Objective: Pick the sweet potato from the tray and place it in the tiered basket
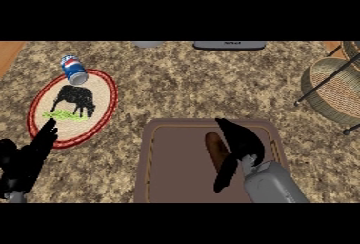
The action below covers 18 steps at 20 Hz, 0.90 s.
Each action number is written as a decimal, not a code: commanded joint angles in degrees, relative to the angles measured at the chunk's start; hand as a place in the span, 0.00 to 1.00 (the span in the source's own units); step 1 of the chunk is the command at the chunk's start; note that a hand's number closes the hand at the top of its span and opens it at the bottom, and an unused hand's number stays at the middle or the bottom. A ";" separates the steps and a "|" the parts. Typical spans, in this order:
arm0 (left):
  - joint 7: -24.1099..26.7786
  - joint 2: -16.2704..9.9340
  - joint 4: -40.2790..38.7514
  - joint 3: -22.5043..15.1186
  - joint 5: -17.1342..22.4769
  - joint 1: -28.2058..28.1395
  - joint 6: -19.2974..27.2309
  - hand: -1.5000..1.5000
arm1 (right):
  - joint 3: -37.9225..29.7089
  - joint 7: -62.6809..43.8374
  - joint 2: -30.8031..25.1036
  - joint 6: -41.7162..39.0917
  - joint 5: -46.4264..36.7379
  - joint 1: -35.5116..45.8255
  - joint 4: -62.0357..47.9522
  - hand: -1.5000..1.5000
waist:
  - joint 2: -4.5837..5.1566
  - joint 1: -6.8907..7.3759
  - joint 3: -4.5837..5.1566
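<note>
The counter [183, 81] looks like speckled stone — mottled brown and cream granite with a rough-looking grain. At the far left corner a strip of plain orange-brown wood [8, 55] shows. The tray [175, 157] is a matt dull brown, smooth, like plastic or lacquered board, with a thin lighter line inside its rim. On it the sweet potato [215, 147] has a matt reddish-brown skin. The oval mat [98, 109] at the left seems woven, cream with a red rim. The can [73, 70] on its far edge is shiny metal. The tiered basket [336, 88] at the right is woven wicker on thin dark metal rods. Both hands — left [25, 159] and right [239, 143] — are matt black; the right forearm [274, 183] is smooth grey.
</note>
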State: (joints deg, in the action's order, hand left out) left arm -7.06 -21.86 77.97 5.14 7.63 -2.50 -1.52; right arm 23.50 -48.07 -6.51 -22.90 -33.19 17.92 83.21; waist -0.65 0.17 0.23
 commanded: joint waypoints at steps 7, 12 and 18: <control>2.89 -0.09 -3.03 2.46 -1.29 -0.52 -2.97 0.50 | 3.73 10.33 2.36 5.94 -6.78 -3.29 -1.71 1.00 | 0.67 -0.03 -0.23; -0.77 1.36 1.13 2.46 -2.08 -1.18 -2.58 0.50 | 1.44 5.80 3.33 4.90 -8.40 -3.92 7.54 1.00 | 0.57 -0.12 -0.23; 0.10 1.82 -1.25 0.92 -3.38 1.78 -1.84 0.50 | -2.67 -16.18 6.43 22.42 -15.91 15.36 -8.04 1.00 | 1.30 2.36 -0.08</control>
State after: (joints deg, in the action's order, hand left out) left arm -7.43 -20.37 78.13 6.70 5.44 -1.66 -3.84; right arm 23.09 -53.19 -1.26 -7.85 -45.14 25.58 79.92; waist 0.14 1.41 0.05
